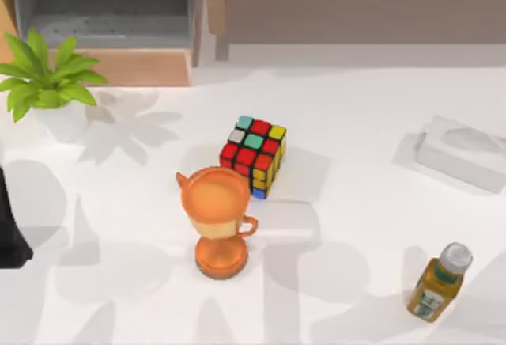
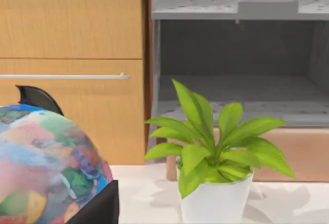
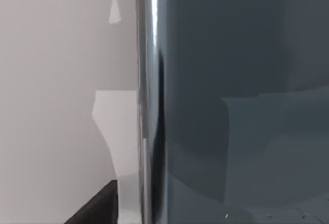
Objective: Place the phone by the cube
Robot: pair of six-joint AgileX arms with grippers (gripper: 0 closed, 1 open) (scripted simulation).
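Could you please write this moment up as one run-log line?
phone: close before right wrist camera | cube: mid-table, just behind orange trophy | left arm: at table's left edge | placement: not yet done

Orange trophy [image 1: 220, 220] centre, plant [image 1: 47, 84] far-left, tissue box [image 1: 462, 152], bottle [image 1: 439, 282] right

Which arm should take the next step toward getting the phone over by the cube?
Right, probably. In the right wrist view the phone looms close, dark slab with silvery edge. The left arm sits at the table's left edge, facing a plant. The cube waits mid-table.
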